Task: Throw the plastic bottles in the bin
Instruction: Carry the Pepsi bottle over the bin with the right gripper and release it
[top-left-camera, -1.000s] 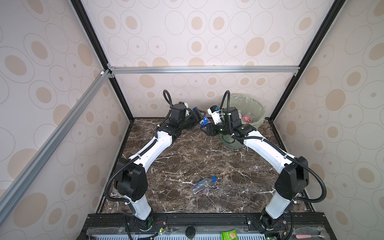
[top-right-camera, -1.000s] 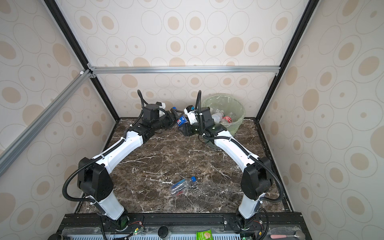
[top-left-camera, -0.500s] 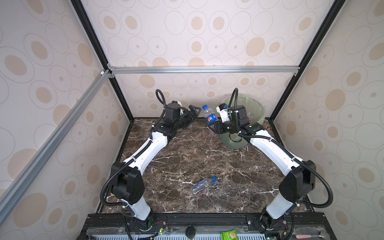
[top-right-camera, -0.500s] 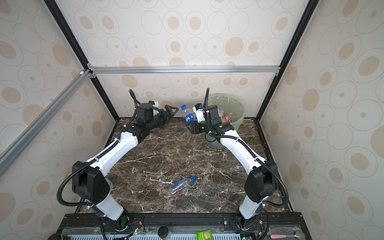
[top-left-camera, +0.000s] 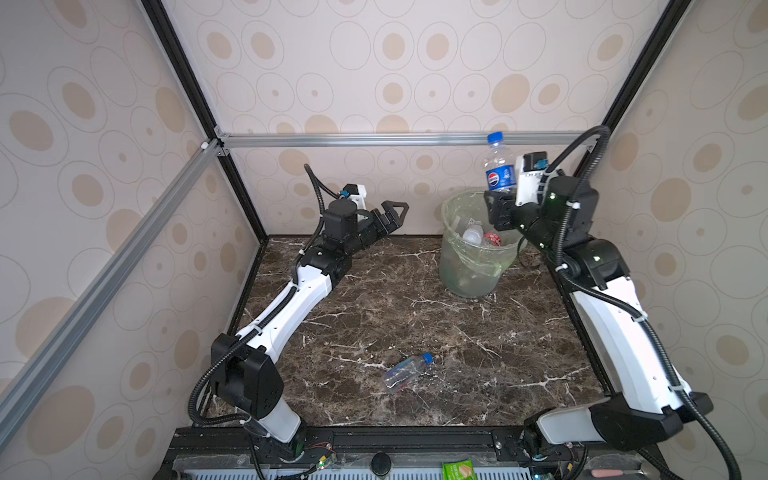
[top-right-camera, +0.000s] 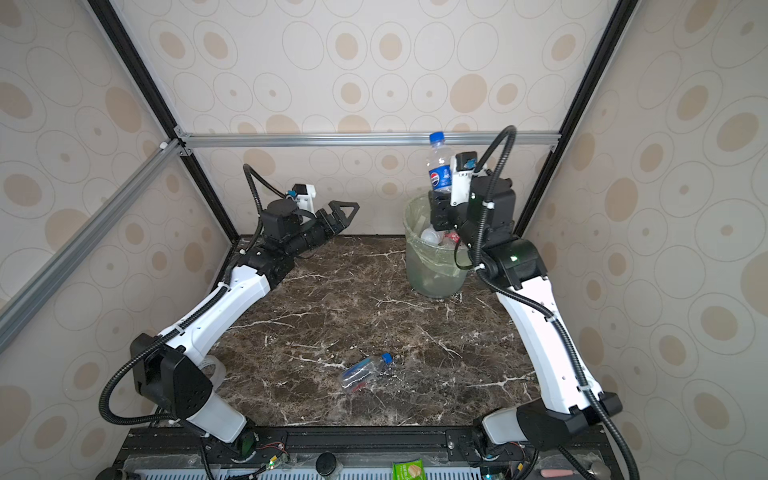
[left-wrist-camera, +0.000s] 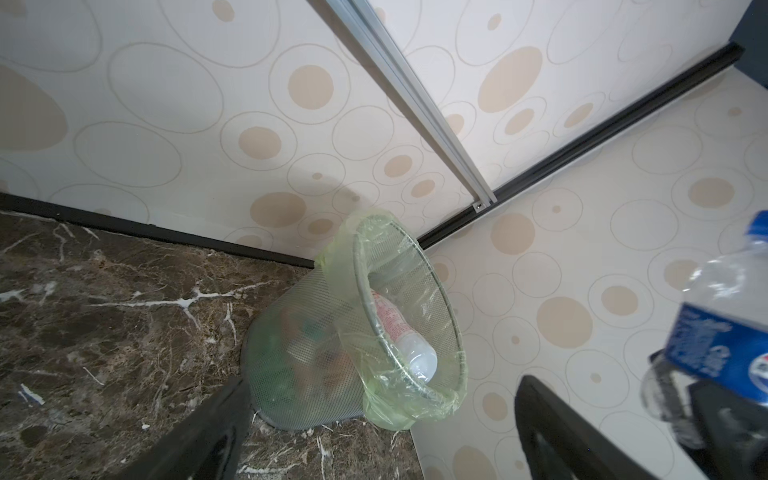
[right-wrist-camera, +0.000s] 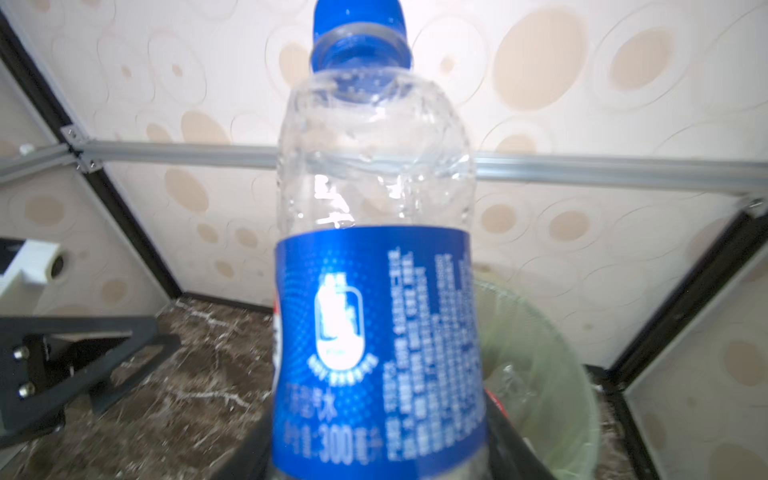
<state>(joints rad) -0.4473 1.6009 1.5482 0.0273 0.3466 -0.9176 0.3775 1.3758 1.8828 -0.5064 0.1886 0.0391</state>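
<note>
Right tool (top-left-camera: 500, 198), pinching the bottle (top-left-camera: 500, 172), should centre over the bin (top-left-camera: 459, 266) before letting go; left tool (top-left-camera: 392, 212) spread.

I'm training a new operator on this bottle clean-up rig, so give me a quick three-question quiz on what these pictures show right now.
1. True or false: the right end effector grips a blue-label bottle with its cap pointing up.
2. The loose bottle on the table is: A) standing upright, B) lying on its side, C) missing its cap.
3. Fill in: the left end effector is ___ and holds nothing.

Key: 1 true; 2 B; 3 open.
</note>
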